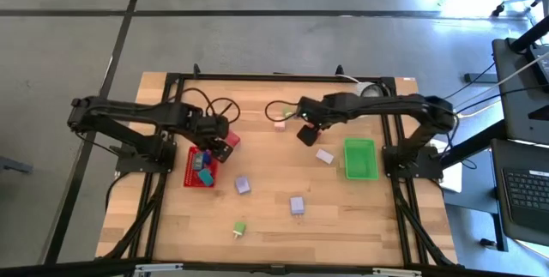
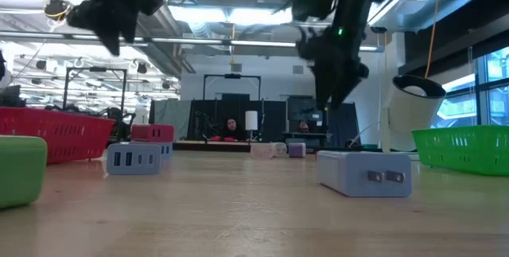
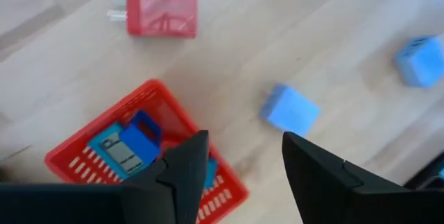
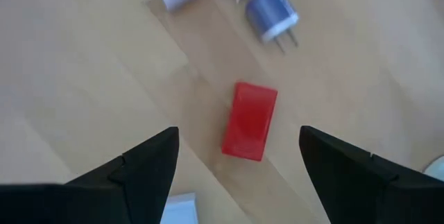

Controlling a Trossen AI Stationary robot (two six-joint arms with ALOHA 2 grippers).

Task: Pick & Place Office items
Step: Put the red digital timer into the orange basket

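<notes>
My left gripper (image 1: 223, 143) hovers open above the right edge of the red tray (image 1: 190, 174); its wrist view shows open fingers (image 3: 243, 141) over the tray's rim (image 3: 232, 182), with teal and blue pieces (image 3: 132, 144) lying inside. A red block (image 3: 161, 5) and a lavender block (image 3: 290, 109) lie on the wood beyond. My right gripper (image 1: 306, 132) hangs open at table centre, left of the green tray (image 1: 360, 159); its fingers (image 4: 239, 137) stand above a red block (image 4: 248, 120), apart from it. A dark purple plug (image 4: 272, 10) lies farther off.
Loose on the wood lie a pink piece (image 1: 279, 124), lavender pieces (image 1: 324, 155) (image 1: 243, 185) (image 1: 297, 205) and a green one (image 1: 239, 227). A white lamp (image 2: 413, 102) stands near the green tray (image 2: 465, 146). Black frame rails edge the table (image 1: 283, 77).
</notes>
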